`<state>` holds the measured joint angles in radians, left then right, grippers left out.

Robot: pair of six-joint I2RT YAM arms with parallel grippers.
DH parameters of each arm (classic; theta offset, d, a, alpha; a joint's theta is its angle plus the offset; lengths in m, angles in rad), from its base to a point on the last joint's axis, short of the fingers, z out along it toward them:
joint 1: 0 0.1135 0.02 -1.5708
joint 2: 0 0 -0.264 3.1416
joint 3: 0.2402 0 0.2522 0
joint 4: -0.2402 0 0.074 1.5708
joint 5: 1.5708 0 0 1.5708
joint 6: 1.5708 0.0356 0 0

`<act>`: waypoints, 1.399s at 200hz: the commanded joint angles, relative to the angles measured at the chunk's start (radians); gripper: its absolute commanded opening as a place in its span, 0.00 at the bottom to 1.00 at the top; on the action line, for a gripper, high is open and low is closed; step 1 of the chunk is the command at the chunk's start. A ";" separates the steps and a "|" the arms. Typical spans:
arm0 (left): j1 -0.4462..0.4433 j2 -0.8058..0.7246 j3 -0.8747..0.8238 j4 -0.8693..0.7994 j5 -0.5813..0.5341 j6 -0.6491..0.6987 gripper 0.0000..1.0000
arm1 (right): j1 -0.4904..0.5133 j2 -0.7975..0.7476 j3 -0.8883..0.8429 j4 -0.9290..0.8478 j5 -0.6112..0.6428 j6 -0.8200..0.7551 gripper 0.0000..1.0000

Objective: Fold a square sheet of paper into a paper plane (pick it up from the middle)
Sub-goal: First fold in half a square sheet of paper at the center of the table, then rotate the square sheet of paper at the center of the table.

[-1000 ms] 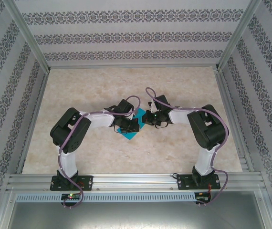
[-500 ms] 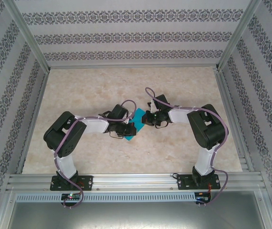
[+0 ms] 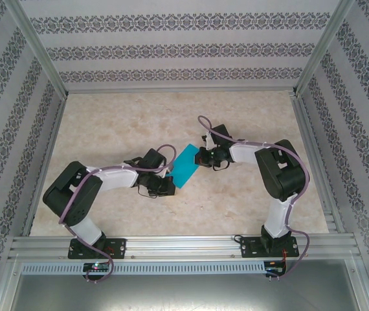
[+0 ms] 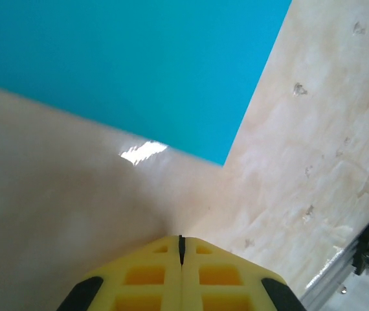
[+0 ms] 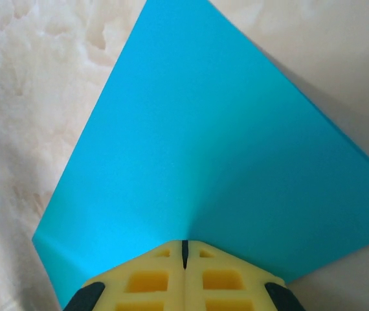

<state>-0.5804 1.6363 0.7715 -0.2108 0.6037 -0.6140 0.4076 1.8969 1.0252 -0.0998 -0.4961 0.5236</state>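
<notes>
Behind right gripper (image 5: 184,246), sheet (image 5: 217,149) edge

White-and-black arms (image 3: 116,176), purple cables (image 3: 199,120), yellow jaws.

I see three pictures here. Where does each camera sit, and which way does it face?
Top external: fixed above and behind the arms, looking down at the table; both arms show whole.
Left wrist: on the left arm, looking past its shut yellow jaws at a corner of the teal paper.
Right wrist: on the right arm, looking past its shut jaws, which appear to pinch the paper.
Shared: all three see the paper and table.
</notes>
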 commanded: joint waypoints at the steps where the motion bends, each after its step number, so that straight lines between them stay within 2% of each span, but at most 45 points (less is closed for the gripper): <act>1: 0.103 -0.060 0.017 -0.043 0.021 -0.038 0.14 | -0.008 0.016 0.068 -0.094 -0.010 -0.150 0.00; 33: 0.236 -0.113 0.008 -0.017 0.009 -0.098 0.34 | 0.018 -0.050 0.141 -0.172 0.040 -0.148 0.06; 66: 0.331 -0.174 0.003 -0.060 -0.132 -0.147 0.55 | 0.121 -0.077 0.156 -0.207 0.181 -0.029 0.28; 88: 0.363 -0.207 -0.009 -0.079 -0.254 -0.185 0.72 | 0.204 -0.063 0.176 -0.215 0.267 0.041 0.33; 112: 0.382 -0.229 -0.028 -0.081 -0.318 -0.195 0.87 | 0.289 -0.028 0.224 -0.230 0.360 0.089 0.38; 143: 0.387 -0.230 -0.030 -0.109 -0.350 -0.164 0.99 | 0.365 0.062 0.323 -0.274 0.409 0.105 0.39; 176: 0.389 -0.230 -0.034 -0.114 -0.357 -0.153 1.00 | 0.412 0.142 0.409 -0.333 0.410 0.067 0.39; 206: 0.389 -0.229 -0.032 -0.124 -0.357 -0.148 1.00 | 0.431 0.168 0.411 -0.374 0.373 -0.009 0.39; 280: 0.389 -0.207 -0.030 -0.110 -0.319 -0.148 1.00 | 0.427 0.033 0.196 -0.511 0.330 -0.365 0.42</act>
<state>-0.2008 1.4250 0.7444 -0.3023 0.2695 -0.7830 0.8341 1.9793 1.2999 -0.4805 -0.1383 0.3225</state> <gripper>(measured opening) 0.999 0.410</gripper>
